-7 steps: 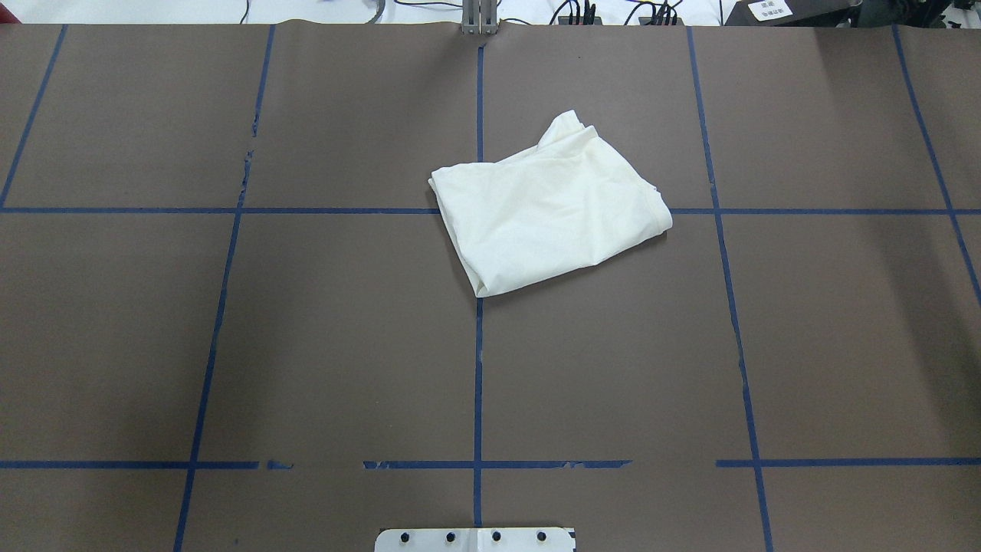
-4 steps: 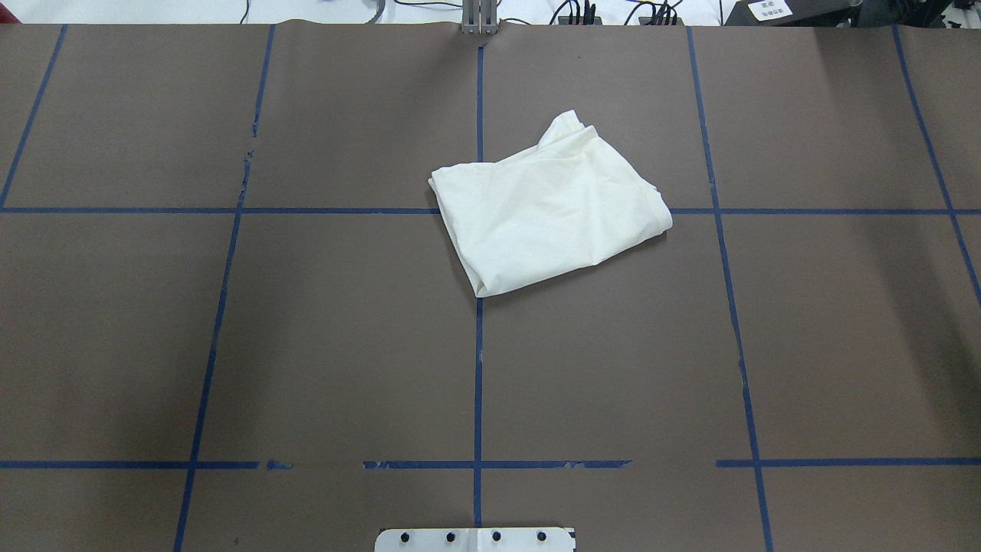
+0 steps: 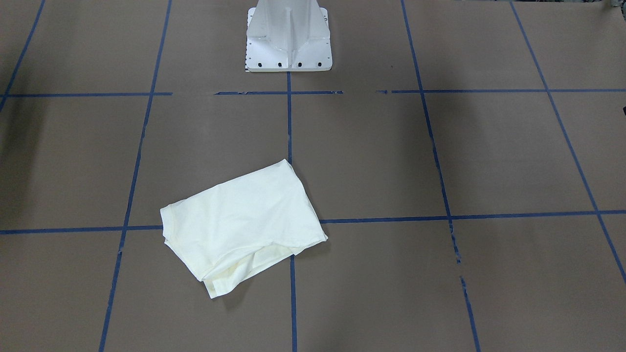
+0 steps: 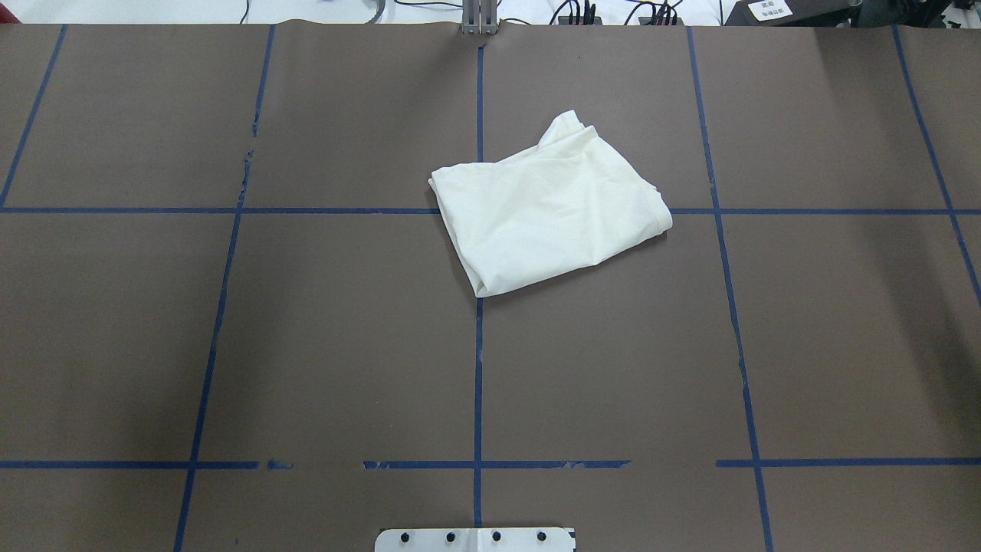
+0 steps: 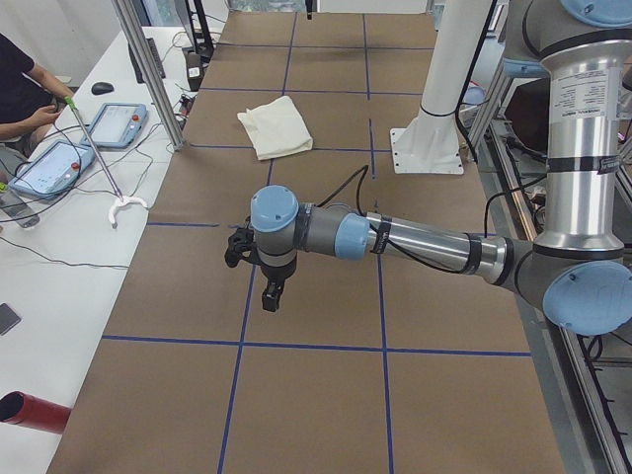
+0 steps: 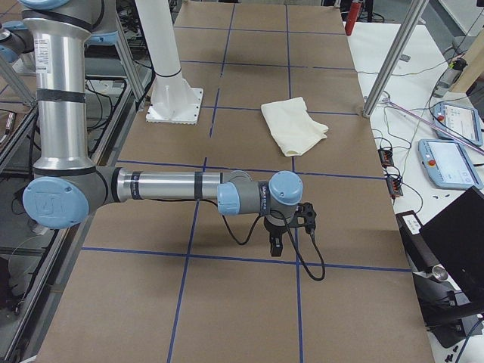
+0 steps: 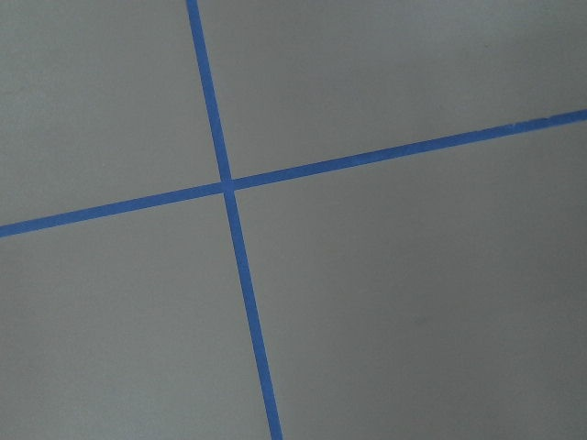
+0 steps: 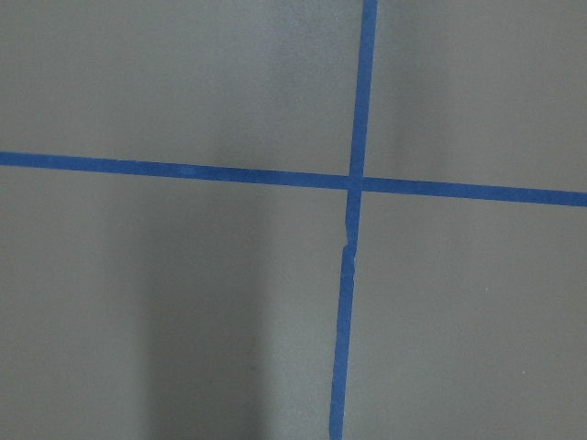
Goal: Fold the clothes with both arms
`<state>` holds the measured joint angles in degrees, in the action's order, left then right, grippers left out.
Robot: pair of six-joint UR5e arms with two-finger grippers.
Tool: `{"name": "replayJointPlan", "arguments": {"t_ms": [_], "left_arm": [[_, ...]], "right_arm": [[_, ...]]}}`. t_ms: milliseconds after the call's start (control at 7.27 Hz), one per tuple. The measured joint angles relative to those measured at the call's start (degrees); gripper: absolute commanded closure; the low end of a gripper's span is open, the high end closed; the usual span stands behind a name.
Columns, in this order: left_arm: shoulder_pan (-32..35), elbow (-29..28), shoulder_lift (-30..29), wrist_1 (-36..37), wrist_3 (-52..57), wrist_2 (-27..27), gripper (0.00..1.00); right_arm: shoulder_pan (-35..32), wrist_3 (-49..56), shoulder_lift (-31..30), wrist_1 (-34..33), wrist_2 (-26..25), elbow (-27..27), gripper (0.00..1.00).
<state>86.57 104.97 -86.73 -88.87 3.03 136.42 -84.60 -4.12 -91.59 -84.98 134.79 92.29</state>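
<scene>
The clothes (image 4: 548, 207) are one plain cream shirt, folded into a compact rectangle and lying just right of the table's centre line; no print shows. It also lies flat in the front-facing view (image 3: 239, 220) and both side views (image 5: 276, 126) (image 6: 293, 125). Neither arm touches it. My left gripper (image 5: 272, 296) hangs over the table's left end, far from the shirt; I cannot tell its state. My right gripper (image 6: 276, 246) hangs over the right end, and its state is likewise unclear. Both wrist views show only brown paper and blue tape crossings (image 7: 227, 186) (image 8: 353, 181).
The white pedestal base (image 3: 288, 44) stands at the robot's edge of the table. A person (image 5: 20, 94) sits beside the far side with tablets (image 5: 117, 123) and a hooked stick. Metal posts (image 6: 389, 68), pendants (image 6: 450, 162) and cables line the far side.
</scene>
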Motion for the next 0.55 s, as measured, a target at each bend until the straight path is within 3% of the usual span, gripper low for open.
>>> {"name": "replayJointPlan", "arguments": {"t_ms": [550], "left_arm": [[-0.08,0.09,-2.18,-0.16,0.22,-0.30,0.00]], "right_arm": [[0.04,-0.01,0.26,1.22,-0.22,0.33,0.00]]}}
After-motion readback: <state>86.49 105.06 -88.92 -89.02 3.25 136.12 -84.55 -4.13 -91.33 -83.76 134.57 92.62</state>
